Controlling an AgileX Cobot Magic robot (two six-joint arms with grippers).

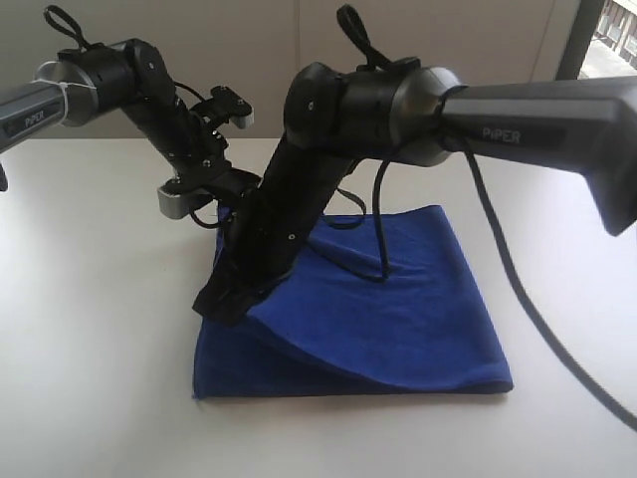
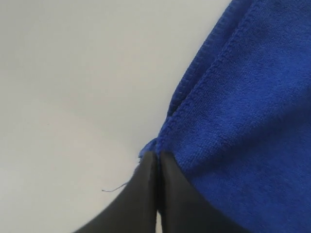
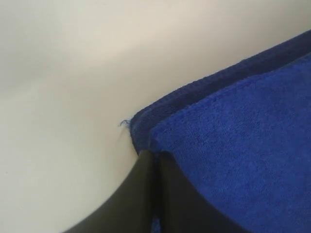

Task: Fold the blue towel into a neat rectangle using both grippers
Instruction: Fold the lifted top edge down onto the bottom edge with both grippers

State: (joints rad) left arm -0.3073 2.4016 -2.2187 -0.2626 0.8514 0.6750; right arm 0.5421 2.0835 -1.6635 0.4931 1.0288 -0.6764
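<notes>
— Where is the blue towel (image 1: 418, 309)?

— Flat on the white counter (image 1: 90, 349), well clear of its far edge. It is doubled over into a rough four-sided shape, with the fold running along its right side. The pile is soft and short, a deep plain blue, with a stitched hem along the borders.

— Is it lying smooth?

— Not all of it. The upper layer rises in a slanted ridge from the near side up to its left border, where the right end effector (image 1: 221, 299) has reached across. The lower layer lies flat on the counter beneath.

— What is that end effector doing?

— Clenched on the cloth. In its wrist view the two smooth black fingers (image 3: 136, 204) meet in a narrow point, and the towel's corner runs right into that point. Two hemmed layers show there, one stacked on the other, with a small frayed tuft (image 3: 125, 122) at the corner.

— And the left one?

— The left end effector (image 2: 156, 158) is also clenched, its dark tapered fingers pressed together on a towel corner. The ribbed stitching of the hem shows clearly beside it, and a thin loose thread (image 2: 116, 187) lies on the matte counter next to the fingers. In the wide view the right arm hides most of it at the towel's far left corner.
</notes>
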